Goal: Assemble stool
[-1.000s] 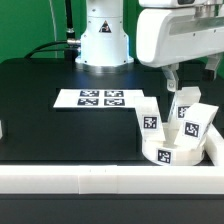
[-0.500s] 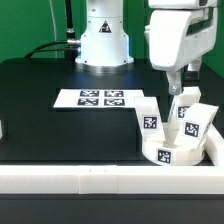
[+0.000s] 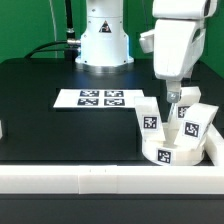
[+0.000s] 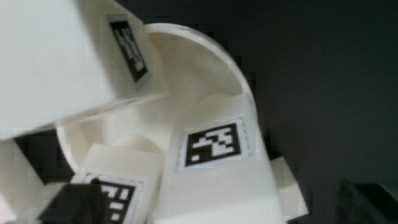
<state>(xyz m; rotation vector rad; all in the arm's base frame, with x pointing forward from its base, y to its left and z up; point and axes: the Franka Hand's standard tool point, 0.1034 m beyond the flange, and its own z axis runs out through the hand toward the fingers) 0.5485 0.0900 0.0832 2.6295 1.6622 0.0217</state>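
Note:
The stool parts lie bunched at the exterior view's right, against the front rail. The round white seat (image 3: 168,152) lies low with a tag on its rim. Three white blocky legs (image 3: 149,118) (image 3: 192,122) (image 3: 187,98) stand or lean around it, each tagged. My gripper (image 3: 173,97) hangs just above the legs, fingers pointing down. In the wrist view the gripper (image 4: 217,205) is open, with dark fingertips (image 4: 71,200) wide apart. The seat's curved rim and tag (image 4: 214,145) lie below, beside a leg (image 4: 63,70).
The marker board (image 3: 100,99) lies flat in the middle of the black table. A long white rail (image 3: 90,180) runs along the front edge. The robot base (image 3: 104,40) stands at the back. A small white thing (image 3: 2,128) sits at the exterior view's left edge.
The gripper has shifted slightly and come down a little over the stool parts. The parts have not moved.

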